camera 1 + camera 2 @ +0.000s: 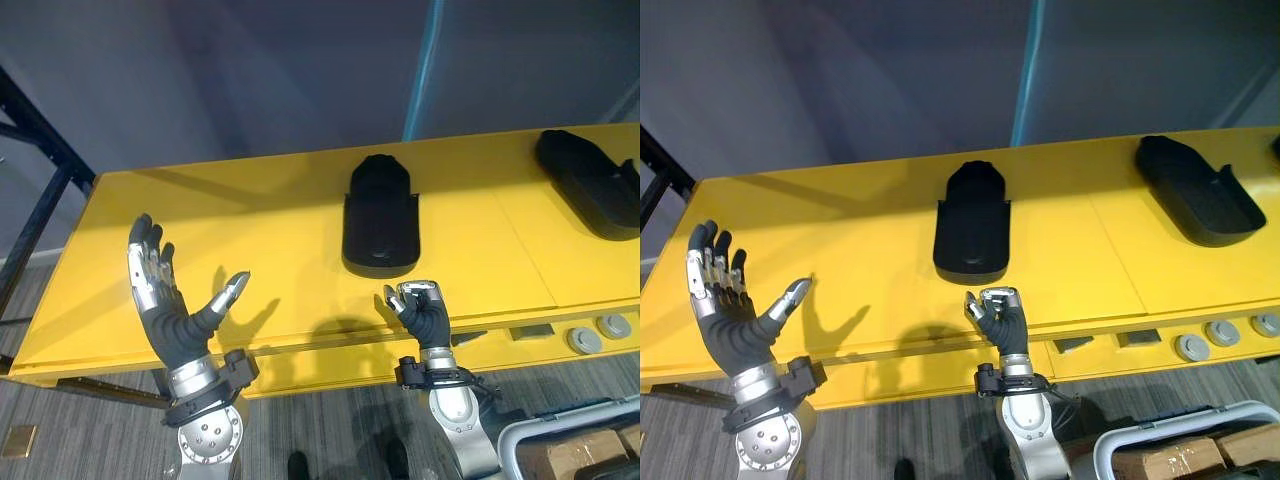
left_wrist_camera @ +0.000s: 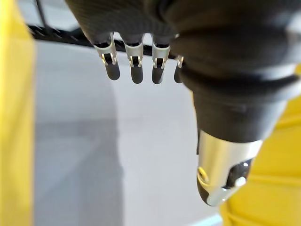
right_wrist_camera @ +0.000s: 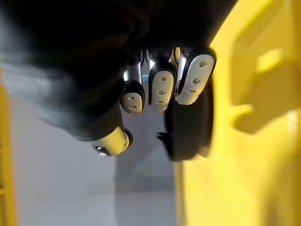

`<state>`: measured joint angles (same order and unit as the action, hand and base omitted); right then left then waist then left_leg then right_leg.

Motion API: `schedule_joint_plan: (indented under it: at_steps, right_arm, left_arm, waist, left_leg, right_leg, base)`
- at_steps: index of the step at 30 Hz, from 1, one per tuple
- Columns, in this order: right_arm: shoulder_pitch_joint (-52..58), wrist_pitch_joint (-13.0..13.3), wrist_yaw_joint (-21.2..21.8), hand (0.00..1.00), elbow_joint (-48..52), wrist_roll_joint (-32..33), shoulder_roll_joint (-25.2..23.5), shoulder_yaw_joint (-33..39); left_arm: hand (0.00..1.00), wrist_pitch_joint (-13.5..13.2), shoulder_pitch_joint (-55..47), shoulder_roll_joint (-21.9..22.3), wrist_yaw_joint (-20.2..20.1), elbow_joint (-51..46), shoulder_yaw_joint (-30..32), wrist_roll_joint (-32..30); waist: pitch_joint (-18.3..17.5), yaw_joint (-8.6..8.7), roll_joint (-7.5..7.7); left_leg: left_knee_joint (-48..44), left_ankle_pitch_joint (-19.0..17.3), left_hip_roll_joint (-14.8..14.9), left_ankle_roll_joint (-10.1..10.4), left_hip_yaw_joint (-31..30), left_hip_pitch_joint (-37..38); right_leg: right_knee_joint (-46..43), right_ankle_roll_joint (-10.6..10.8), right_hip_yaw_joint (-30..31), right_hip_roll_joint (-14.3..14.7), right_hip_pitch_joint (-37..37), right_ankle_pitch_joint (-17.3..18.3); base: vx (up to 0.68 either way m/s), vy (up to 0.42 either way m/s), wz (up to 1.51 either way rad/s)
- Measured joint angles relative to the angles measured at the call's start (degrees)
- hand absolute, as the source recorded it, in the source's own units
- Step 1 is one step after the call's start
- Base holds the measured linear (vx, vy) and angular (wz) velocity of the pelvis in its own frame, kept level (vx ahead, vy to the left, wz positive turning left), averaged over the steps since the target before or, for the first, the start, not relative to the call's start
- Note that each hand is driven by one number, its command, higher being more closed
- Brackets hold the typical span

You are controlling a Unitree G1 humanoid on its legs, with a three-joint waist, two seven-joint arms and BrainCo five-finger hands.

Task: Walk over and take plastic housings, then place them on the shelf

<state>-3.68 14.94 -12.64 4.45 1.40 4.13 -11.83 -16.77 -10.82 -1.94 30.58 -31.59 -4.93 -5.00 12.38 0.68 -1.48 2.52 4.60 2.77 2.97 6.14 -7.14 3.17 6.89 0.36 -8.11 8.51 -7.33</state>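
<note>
1. Right hand [image 1: 425, 315], fingers curled on nothing, hovers just before the nearer housing [image 1: 380, 225] on the yellow surface [image 1: 250, 230].
2. Left hand [image 1: 170, 320] is spread open, well aside.
3. Reaching with curled fingers may shove the housing away.

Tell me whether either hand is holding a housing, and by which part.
Nothing is held. The left hand is open; the right hand has fingers curled on nothing. Both black housings lie on the yellow shelf, clear of the hands.
</note>
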Motion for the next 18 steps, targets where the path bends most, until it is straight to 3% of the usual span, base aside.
schedule_joint_plan:
  at_steps: [8,18]
  right_arm:
    - [-7.2,0.0,-3.1,1.00,-8.0,-0.2,-0.1,0.6]
    - [-13.9,-0.1,-7.4,1.00,-13.1,-1.9,-0.2,4.2]
  left_arm:
    - [0.00,-0.5,-5.1,0.1,-3.3,1.5,0.4,6.7]
    - [0.00,-0.6,-5.0,1.1,-4.8,1.9,4.0,11.7]
  waist:
    - [0.1,-1.73,-0.15]
    - [1.0,-2.23,-0.64]
  left_leg:
    - [0.9,1.1,-0.6,-0.2,-2.9,-1.8]
    - [2.0,1.9,-1.2,-0.4,-4.4,-1.8]
  right_leg:
    - [0.0,-0.1,-2.9,-0.6,0.5,0.1]
    - [-0.9,-0.3,-4.8,-1.2,0.5,1.2]
  base:
    - [0.01,0.025,0.19]
    - [0.01,0.022,0.10]
